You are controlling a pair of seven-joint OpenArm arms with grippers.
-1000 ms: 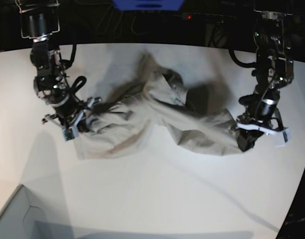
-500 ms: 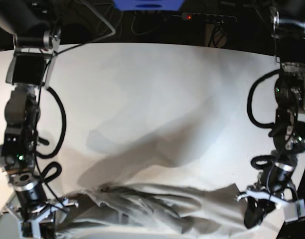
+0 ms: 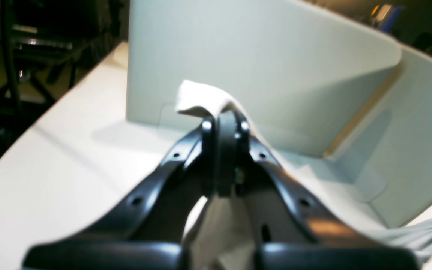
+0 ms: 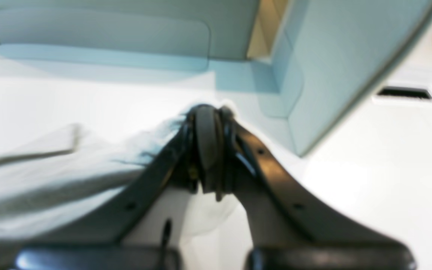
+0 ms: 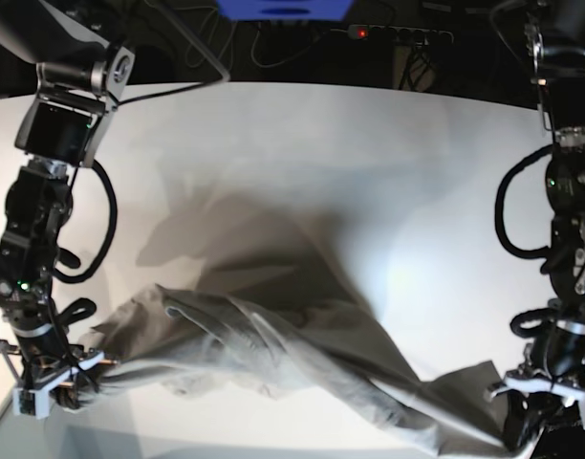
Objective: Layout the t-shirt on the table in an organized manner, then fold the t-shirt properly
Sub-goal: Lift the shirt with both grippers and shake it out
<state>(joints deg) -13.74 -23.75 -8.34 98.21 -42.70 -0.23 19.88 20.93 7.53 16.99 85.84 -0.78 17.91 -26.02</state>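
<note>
Grey-beige t-shirt pinched in both claws, pale box wall just beyond.

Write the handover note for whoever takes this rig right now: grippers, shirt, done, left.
Left gripper: shut on a bunched edge of the light grey-beige cloth t-shirt.
Right gripper: shut on the shirt's other end.
Shirt: strung between both arms near the front of the smooth white table, twisted and creased, partly resting on it; a pale box wall stands close ahead of both grippers.
Done: shirt gripped at two ends.
Left: spread it flat, then every fold.
</note>
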